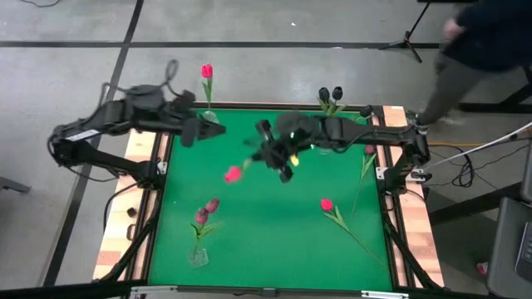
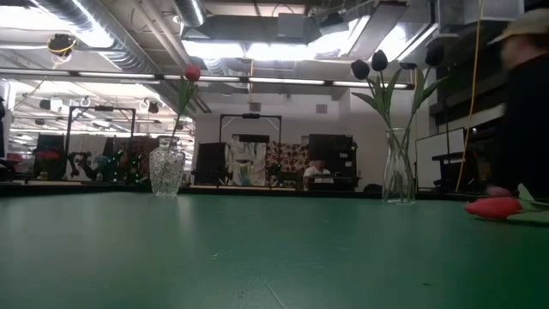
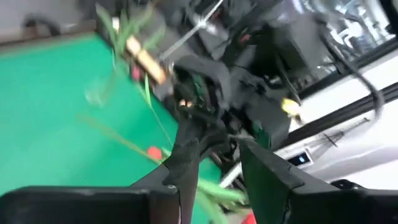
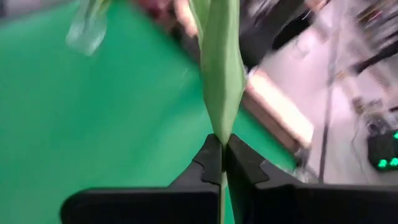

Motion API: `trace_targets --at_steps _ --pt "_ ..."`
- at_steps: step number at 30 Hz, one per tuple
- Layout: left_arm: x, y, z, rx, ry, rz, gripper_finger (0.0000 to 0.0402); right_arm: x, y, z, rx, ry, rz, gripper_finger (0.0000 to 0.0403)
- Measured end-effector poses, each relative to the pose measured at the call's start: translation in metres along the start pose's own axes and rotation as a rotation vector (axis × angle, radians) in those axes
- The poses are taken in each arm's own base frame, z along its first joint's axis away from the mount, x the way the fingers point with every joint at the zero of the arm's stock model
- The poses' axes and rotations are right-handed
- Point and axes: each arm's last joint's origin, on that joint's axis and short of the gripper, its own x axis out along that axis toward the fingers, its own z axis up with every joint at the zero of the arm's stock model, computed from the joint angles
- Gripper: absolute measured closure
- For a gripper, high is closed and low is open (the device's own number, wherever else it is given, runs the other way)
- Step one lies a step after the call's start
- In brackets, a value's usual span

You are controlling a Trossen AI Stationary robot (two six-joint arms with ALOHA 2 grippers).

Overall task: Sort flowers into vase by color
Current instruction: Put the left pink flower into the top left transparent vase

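We are seeing the right gripper [image 4: 221,163] pinching shut on a pink tulip [image 1: 233,174] at centre frame, stem running lengthwise from the claw. Its matching vase [image 1: 209,116] is standing toward the upper left, nearer the left gripper [image 1: 189,131] (its opening we cannot tell).

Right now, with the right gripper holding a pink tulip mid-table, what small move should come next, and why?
Probably carry the pink tulip, clamped by the right gripper, toward the far-left vase, which already holds a pink flower; the far-right vase holds dark ones.
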Motion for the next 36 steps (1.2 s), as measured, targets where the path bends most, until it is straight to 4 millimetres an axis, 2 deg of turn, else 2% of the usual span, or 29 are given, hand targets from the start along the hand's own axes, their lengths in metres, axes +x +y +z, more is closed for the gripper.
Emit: trace_targets --at_steps 6,13,17,21,24,29,34,36 --pt "-0.036 -0.01 -0.004 0.16 -0.139 0.004 0.0288 -0.005 -0.043 -0.003 0.048 -0.276 -0.145 0.04" --pt "-0.055 -0.017 -0.011 0.314 -0.16 -0.032 0.0287 0.023 -0.068 -0.007 -0.039 -0.511 -0.32 0.04" --pt "-0.063 -0.017 -0.017 0.393 -0.126 -0.049 0.0287 0.045 -0.079 -0.025 0.037 -0.574 -0.348 0.04" --pt "-0.071 -0.012 -0.021 0.452 -0.112 0.009 0.0287 0.061 -0.092 -0.048 0.111 -0.62 -0.369 0.04" --pt "-0.076 -0.008 -0.021 0.488 -0.137 0.061 0.0287 0.068 -0.099 -0.06 0.094 -0.685 -0.407 0.04" --pt "-0.09 -0.005 -0.019 0.513 -0.186 0.076 0.0287 0.067 -0.111 -0.076 0.076 -0.707 -0.478 0.04" --pt "-0.1 -0.003 -0.017 0.516 -0.216 0.068 0.0287 0.079 -0.124 -0.114 0.159 -0.696 -0.472 0.04" --pt "-0.1 -0.003 -0.017 0.519 -0.217 0.068 0.0287 0.086 -0.124 -0.122 0.169 -0.685 -0.491 0.04"
